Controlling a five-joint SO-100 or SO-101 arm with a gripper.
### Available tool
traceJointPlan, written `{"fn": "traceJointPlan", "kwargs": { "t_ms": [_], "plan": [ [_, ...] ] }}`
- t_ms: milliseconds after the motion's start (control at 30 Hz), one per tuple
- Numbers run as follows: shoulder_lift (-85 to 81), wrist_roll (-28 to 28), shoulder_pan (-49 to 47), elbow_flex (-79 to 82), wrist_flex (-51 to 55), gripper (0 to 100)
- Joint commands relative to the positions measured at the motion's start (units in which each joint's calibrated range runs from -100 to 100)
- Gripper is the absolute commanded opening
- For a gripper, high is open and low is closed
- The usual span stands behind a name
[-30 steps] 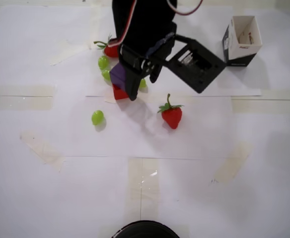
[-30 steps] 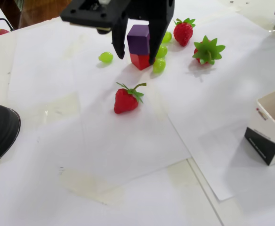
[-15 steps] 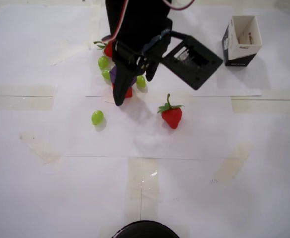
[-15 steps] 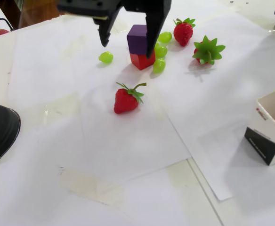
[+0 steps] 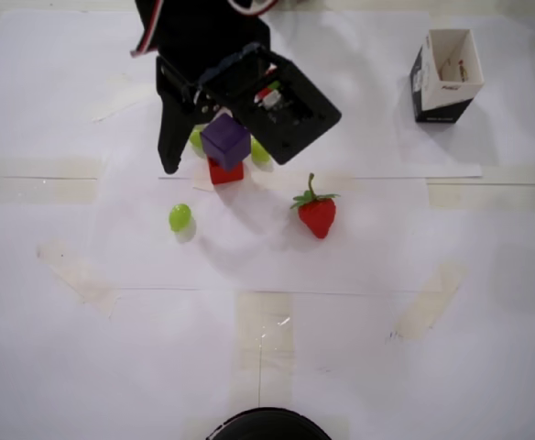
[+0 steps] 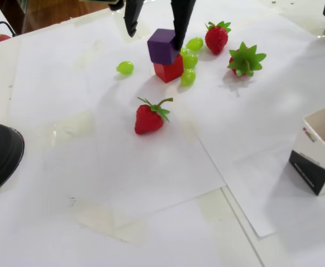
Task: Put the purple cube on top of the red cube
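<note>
- The purple cube (image 6: 163, 46) is seen resting on the red cube (image 6: 168, 71), set askew so that it overhangs on the left in the fixed view; the stack stands just below the gripper (image 6: 154, 34).
- The gripper's fingers are spread wide apart and nothing is held between them; one fingertip (image 6: 179, 41) appears to be touching or just beside the purple cube's right edge, though contact cannot be confirmed.
- The purple cube is shown as dark, matte and plain-faced, slightly larger than the bright red cube under it (image 5: 225, 170); in the overhead view its top (image 5: 225, 137) is turned at an angle to the red one.
- Both cubes are judged to be light and rigid, with flat faces that should be gripped firmly by two opposite sides; because little weight is there, the top cube is likely to be shifted or toppled by a slight nudge.
- If it is to be retaken, the purple cube's upright side faces are judged the best place, well above the seam with the red cube.
- Green grapes (image 6: 188, 77) and strawberries (image 6: 150, 117) are scattered near the stack, below and beside the gripper.
</note>
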Motion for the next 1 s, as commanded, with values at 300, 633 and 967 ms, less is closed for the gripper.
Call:
{"fn": "traceJointPlan", "kwargs": {
  "t_ms": [300,633,967],
  "plan": [
    [-4.32,-1.07,-0.61,-0.17,-0.11,28],
    [-3.80,-2.05,-0.75,1.92,-0.93,14],
    [-3.89,-1.81,0.35,1.92,-1.50,14]
  ]
}}
